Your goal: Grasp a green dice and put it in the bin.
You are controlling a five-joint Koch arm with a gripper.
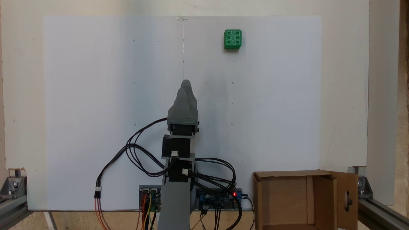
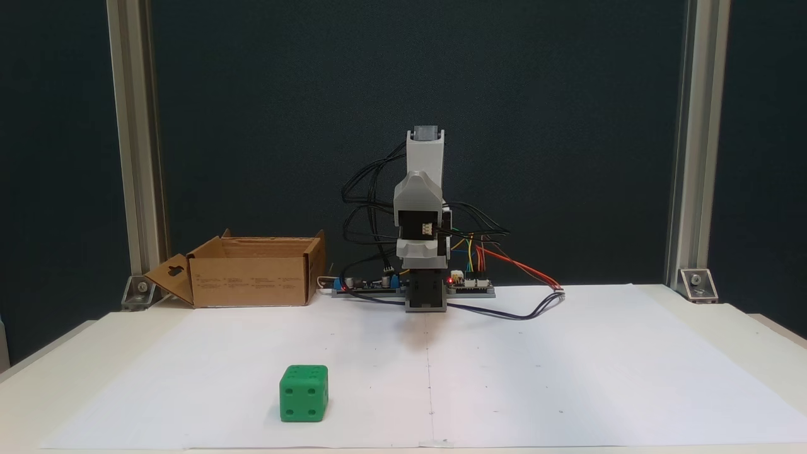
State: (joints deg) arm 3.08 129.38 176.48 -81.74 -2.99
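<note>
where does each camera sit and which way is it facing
A fixed view: overhead, looking down on the white sheet; the arm runs up from the bottom edge, claw pointing away.
A fixed view: low, at the table's far end, facing the arm's front.
Both fixed views share the green dice and bin.

The green dice [image 2: 304, 393] is seen resting on the white paper sheet [image 2: 567, 378] that covers the counter [image 2: 744, 315], toward the near left. The bin [image 2: 252, 280] is set open at the far left edge, a flap with a keyhole cutout folded outward. The arm [image 2: 423, 221] is folded upright at the back centre, well apart from both.
</note>
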